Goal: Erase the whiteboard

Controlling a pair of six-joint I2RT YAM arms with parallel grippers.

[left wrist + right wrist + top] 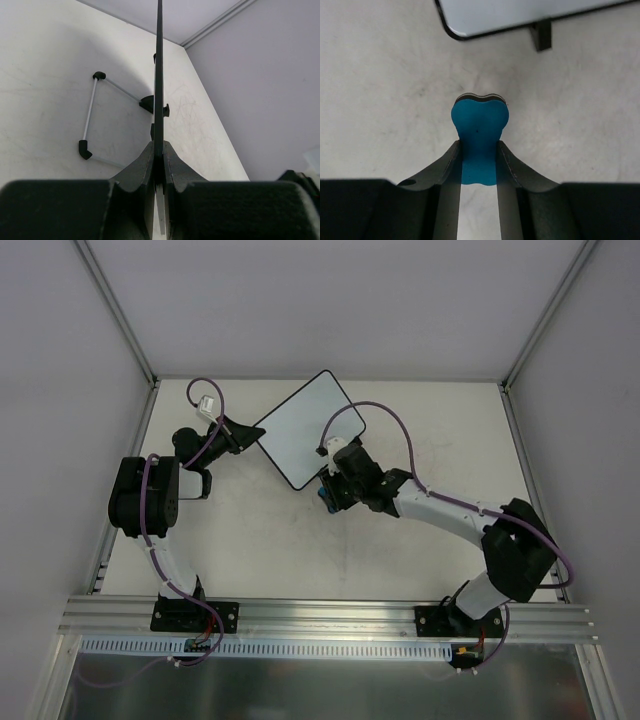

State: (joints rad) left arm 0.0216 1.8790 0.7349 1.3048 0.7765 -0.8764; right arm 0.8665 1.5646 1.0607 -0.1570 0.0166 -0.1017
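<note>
The whiteboard (pixel 308 428), white with a thin black frame, sits at the back middle of the table, turned diagonally; I see no marks on it. My left gripper (pixel 247 433) is shut on its left corner. In the left wrist view the board (pixel 159 75) is edge-on between the shut fingers (pixel 145 165). My right gripper (pixel 328 492) is just off the board's near corner, shut on a blue eraser (pixel 479 125). In the right wrist view the board's corner (pixel 520 12) and one black foot (pixel 541 36) lie just ahead of the eraser.
A thin white rod with black end pieces (pixel 89 112) shows beside the board in the left wrist view. Grey walls (pixel 330 300) and metal posts close the back and sides. A metal rail (pixel 330 615) runs along the near edge.
</note>
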